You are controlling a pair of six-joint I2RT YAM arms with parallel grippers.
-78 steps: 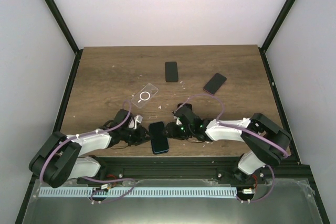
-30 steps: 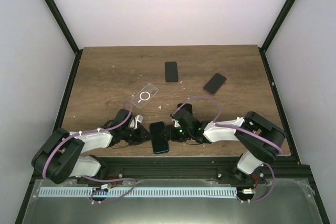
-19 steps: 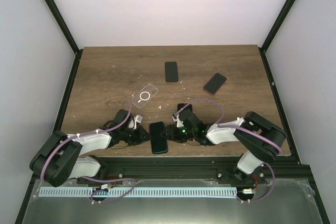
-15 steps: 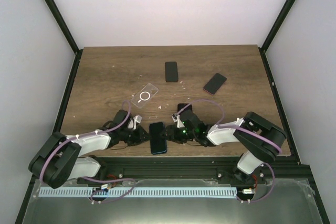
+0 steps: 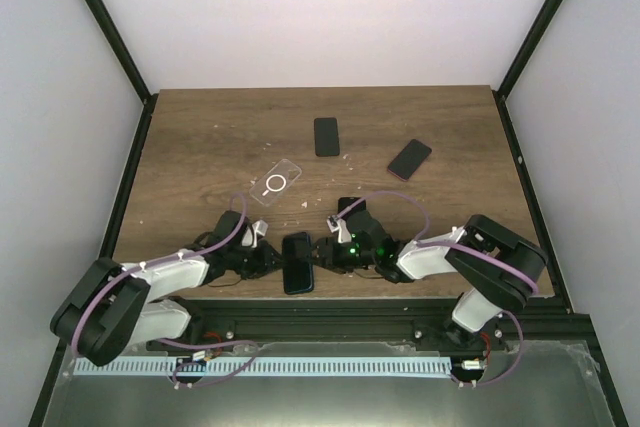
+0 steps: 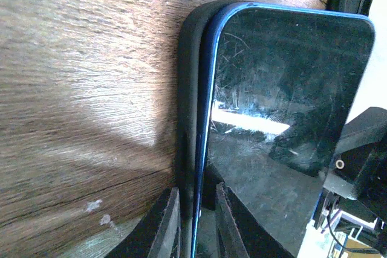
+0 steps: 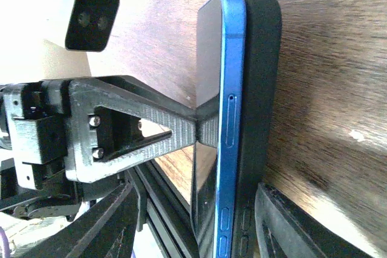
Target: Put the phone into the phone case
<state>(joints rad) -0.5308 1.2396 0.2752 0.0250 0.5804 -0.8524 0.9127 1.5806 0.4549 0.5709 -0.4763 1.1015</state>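
Observation:
The phone (image 5: 298, 263), blue-rimmed with a dark screen (image 6: 284, 89), lies against the black phone case (image 6: 192, 89) near the table's front edge, between both arms. Its blue side (image 7: 233, 89) sits proud of the case (image 7: 263, 77). My left gripper (image 5: 270, 259) (image 6: 196, 190) is shut on the pair, one finger (image 6: 168, 225) behind the case and the other (image 6: 228, 225) on the screen. My right gripper (image 5: 325, 252) (image 7: 196, 194) straddles phone and case. Its right finger (image 7: 290, 228) is near the case's back, and its left finger (image 7: 112, 225) stands well clear of the screen.
A clear case with a white ring (image 5: 277, 184) lies behind the left arm. A black phone (image 5: 326, 136) and a red-edged phone (image 5: 410, 159) lie farther back. The table's front rail (image 5: 330, 312) is right below the grippers.
The phone and case have tipped up and look narrower from above, shifted slightly left. Both grippers stayed at its sides, and the right wrist edged closer.

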